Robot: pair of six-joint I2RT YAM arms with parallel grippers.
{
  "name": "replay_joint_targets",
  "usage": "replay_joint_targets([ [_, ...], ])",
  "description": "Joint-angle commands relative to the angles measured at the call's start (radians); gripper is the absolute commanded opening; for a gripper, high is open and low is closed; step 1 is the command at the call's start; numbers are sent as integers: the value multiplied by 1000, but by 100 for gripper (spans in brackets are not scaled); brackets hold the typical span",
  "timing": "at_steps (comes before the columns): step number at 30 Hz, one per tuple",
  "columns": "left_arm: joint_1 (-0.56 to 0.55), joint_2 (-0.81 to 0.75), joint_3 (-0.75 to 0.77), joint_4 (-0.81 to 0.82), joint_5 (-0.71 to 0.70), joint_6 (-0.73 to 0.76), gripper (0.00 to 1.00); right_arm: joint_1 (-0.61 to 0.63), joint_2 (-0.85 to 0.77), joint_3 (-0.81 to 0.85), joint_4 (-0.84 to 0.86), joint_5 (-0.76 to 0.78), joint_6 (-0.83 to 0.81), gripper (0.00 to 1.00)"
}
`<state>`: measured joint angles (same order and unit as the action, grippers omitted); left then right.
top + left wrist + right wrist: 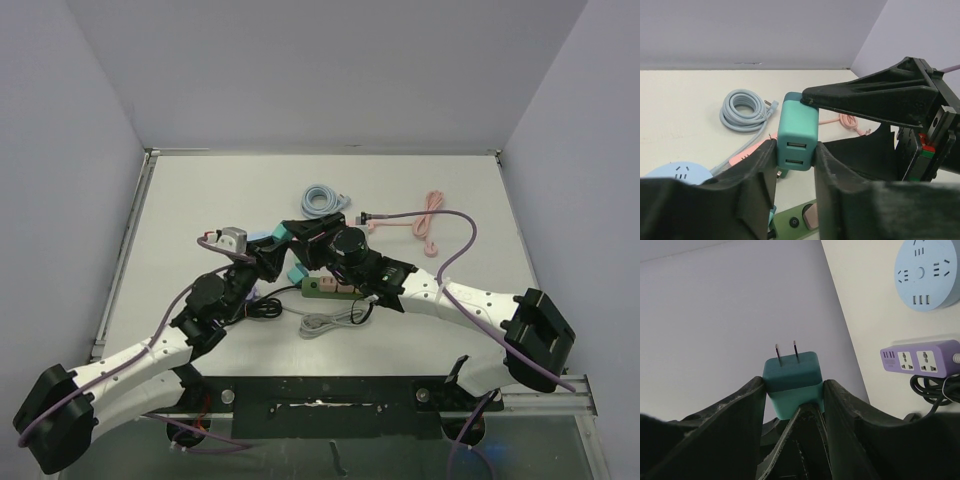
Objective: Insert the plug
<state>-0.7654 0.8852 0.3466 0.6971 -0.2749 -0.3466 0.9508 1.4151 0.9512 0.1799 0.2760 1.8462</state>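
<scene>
- I can read no words, brand names or numbers in any of my three views.
- The teal plug (797,132) has plain faces with no print on them.
- The round blue socket hub (926,272) and the purple power strip (920,360) carry markings too small to read.
- The green power strip (787,225) has a faint ring on its button, and I can't make it out.

I am seeing the white table (200,200) carrying a coiled grey-blue cable (322,197) and a pink cable (432,205) at the far side, a green power strip (330,288) mid-table with a grey cable (325,322) just nearer, and a round light-blue socket hub (926,272) lying beside a purple power strip (920,360).
</scene>
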Motion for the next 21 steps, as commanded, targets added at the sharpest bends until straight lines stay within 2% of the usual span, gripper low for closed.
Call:
replay_joint_targets([
  [1,-5,34,64,81,23,87,16,6,-45,-11,71,-18,28,42],
  [2,-5,36,73,66,21,94,5,5,-47,-17,72,-27,30,45],
  [3,-5,33,83,48,17,95,0,5,-50,-25,69,-31,29,52],
  [6,-3,9,124,-66,11,78,0,-14,-69,-33,27,-24,-55,70],
  [8,-2,-14,186,-215,14,32,0,-36,-94,-44,-22,-15,-148,81],
  [9,-2,-25,219,-302,31,10,0,-58,-111,-64,7,-23,-220,84],
  [13,24,-47,366,-660,185,-62,0,-174,-205,-166,129,-219,-501,87],
  [15,52,-38,443,-856,266,-82,0,-219,-250,-186,130,-353,-644,87],
  [18,124,-14,541,-1036,448,-81,0,-246,-324,-164,70,-535,-1043,84],
  [21,195,19,622,-1151,634,-65,0,-237,-398,-130,-81,-671,-1409,82],
])
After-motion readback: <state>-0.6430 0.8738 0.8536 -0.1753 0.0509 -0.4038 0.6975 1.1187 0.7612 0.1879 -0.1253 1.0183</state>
